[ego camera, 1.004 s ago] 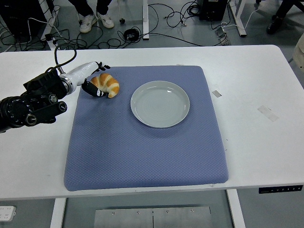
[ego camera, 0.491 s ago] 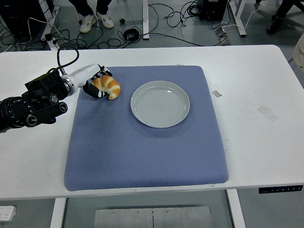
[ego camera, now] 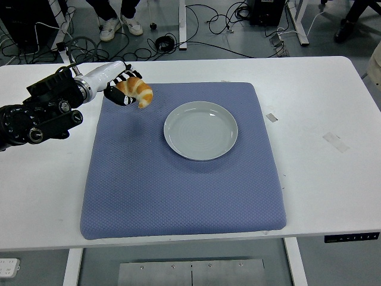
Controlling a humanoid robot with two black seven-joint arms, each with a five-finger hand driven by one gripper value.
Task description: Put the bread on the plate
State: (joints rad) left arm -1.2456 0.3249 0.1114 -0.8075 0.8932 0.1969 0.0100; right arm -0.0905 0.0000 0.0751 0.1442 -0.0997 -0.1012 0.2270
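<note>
The left hand point(ego camera: 122, 87) is seen at the far left corner of the blue mat point(ego camera: 178, 161), its fingers curled closed around the bread point(ego camera: 136, 92), a golden croissant-shaped roll. The bread is held off the mat, a faint shadow being visible on the fabric beneath it. The roll's curved tip is pointed down and to the right, toward the plate point(ego camera: 200, 130). The plate, pale grey and round, is set on the mat's far half, to the right of the bread and apart from it. The mat is spread over the middle of the white surface point(ego camera: 321, 119). The black left arm is brought in from the left edge over the surface. Cables and a person's shoes point(ego camera: 121, 25) are visible on the floor beyond the far edge
</note>
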